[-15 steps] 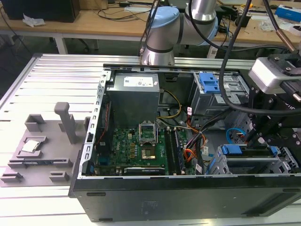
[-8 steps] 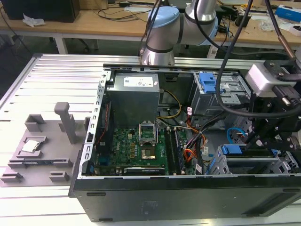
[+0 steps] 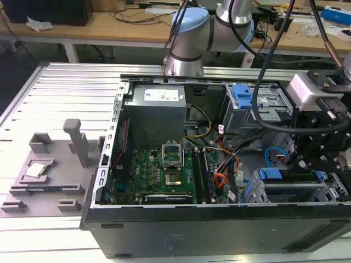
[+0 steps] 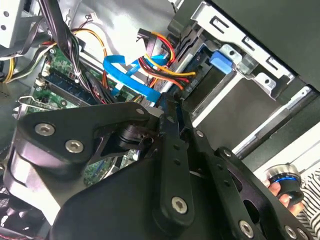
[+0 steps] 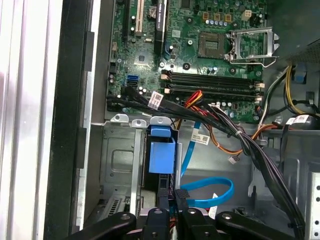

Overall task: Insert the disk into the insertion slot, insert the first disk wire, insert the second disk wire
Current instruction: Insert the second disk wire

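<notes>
The disk (image 5: 161,155) sits inside the insertion slot (image 5: 117,160), with its blue carrier tab facing the case interior. It also shows as the disk (image 3: 269,175) at the exterior view's lower right and as the disk (image 4: 220,61) in the slot (image 4: 260,75). My gripper (image 5: 170,200) is lowered into the case right behind the disk, shut on the black plug of a blue disk wire (image 5: 207,192). In the second wrist view the gripper (image 4: 172,102) meets the blue wire (image 4: 130,75) beside a red, yellow and orange wire bundle (image 4: 160,55). The gripper (image 3: 299,161) hangs over the slot (image 3: 290,192).
The open computer case holds a green motherboard (image 3: 164,170), a power supply (image 3: 156,115) and a taller grey cage with a blue latch (image 3: 244,96). Black cable bundles (image 5: 240,140) cross near the slot. A grey fixture (image 3: 49,170) lies on the table. A hand (image 4: 285,192) holds a knob.
</notes>
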Robot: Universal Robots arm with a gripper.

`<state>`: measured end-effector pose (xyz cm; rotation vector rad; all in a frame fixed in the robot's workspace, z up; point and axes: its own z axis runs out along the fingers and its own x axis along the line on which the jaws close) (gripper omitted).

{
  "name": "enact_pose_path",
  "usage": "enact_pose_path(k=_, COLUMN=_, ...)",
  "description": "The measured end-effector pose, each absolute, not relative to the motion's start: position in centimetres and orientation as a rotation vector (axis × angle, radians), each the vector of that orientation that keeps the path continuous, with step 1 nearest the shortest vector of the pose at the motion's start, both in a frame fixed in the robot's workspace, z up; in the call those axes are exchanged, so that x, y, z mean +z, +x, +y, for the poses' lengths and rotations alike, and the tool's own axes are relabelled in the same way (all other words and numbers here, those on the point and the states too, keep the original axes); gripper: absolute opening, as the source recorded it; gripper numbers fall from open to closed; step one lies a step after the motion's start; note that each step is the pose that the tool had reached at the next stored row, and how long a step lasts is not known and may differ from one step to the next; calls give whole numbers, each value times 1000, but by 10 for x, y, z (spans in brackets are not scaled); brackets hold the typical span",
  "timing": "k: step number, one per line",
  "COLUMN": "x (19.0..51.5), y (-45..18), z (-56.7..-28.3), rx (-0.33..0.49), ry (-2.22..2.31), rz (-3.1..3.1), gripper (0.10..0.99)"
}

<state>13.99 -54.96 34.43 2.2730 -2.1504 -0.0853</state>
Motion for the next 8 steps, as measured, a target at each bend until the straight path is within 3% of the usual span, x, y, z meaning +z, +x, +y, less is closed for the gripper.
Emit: enact_pose_path(k=8, x=342, y=142, z=-550, rx=-78, ry=2265, rz=-2152, gripper=165)
